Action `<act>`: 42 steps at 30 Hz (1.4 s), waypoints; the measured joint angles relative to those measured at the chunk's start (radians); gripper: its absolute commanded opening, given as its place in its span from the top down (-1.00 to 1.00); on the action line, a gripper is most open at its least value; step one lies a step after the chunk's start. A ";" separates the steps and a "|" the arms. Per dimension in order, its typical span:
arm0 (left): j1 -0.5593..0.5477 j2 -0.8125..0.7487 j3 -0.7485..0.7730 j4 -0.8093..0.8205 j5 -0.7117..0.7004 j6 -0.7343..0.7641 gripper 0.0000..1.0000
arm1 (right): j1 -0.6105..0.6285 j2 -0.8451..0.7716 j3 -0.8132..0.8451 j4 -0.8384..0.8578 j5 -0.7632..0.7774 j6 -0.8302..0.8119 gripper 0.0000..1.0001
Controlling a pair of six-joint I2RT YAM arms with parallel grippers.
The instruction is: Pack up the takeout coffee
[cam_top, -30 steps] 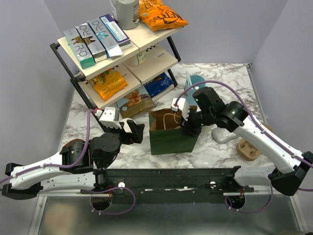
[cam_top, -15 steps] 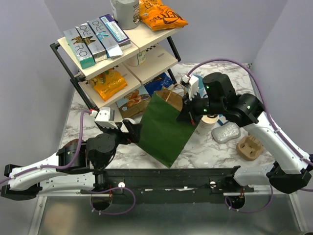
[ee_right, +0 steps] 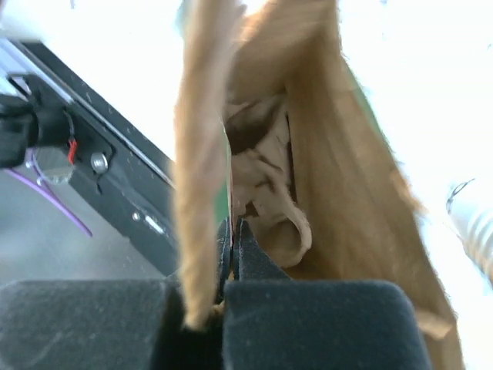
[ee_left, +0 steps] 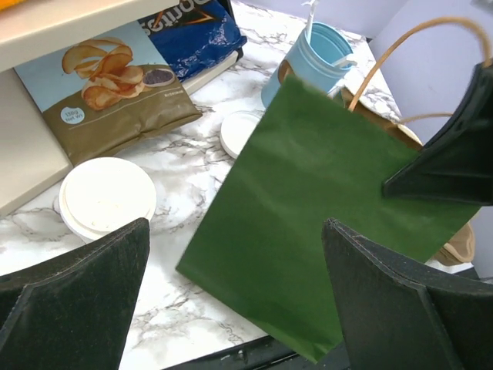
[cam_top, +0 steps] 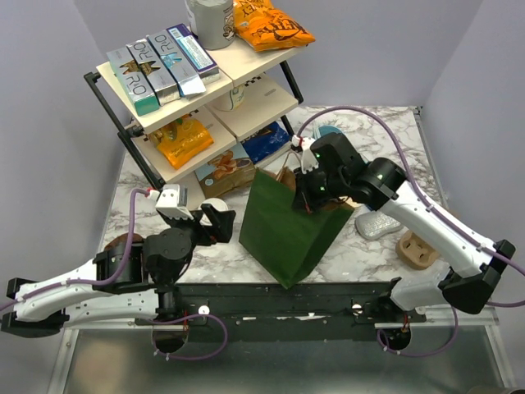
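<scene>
Right gripper (cam_top: 305, 195) pinching rim of tilted green bag (cam_top: 287, 234); left gripper (cam_top: 215, 222) spread wide near takeout coffee (ee_left: 108, 196).

Robot lab staged as a small snack shop; plain lilac walls (cam_top: 49, 98) around a marble-patterned table (cam_top: 369, 131); black-framed shelf rack (cam_top: 246, 57) stocked with crisp bags (cam_top: 275, 29) and boxed goods (cam_top: 164, 61); lidded takeout coffee (ee_left: 108, 196) and green paper bag (cam_top: 283, 234) alongside; arms (cam_top: 426, 217) bolted to a black rail (cam_top: 279, 300).
</scene>
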 measured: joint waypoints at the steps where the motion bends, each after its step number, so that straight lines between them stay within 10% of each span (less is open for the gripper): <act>1: 0.000 -0.002 -0.002 0.000 0.001 -0.003 -0.98 | 0.006 -0.003 0.016 0.003 0.006 0.000 0.99; 21: 0.000 -0.037 -0.023 0.006 0.019 -0.027 -0.98 | 0.027 -0.074 -0.127 0.128 0.082 0.101 0.99; 42: 0.000 -0.078 -0.026 -0.005 0.026 -0.038 -0.98 | 0.280 -0.055 -0.019 0.047 0.171 -0.428 0.69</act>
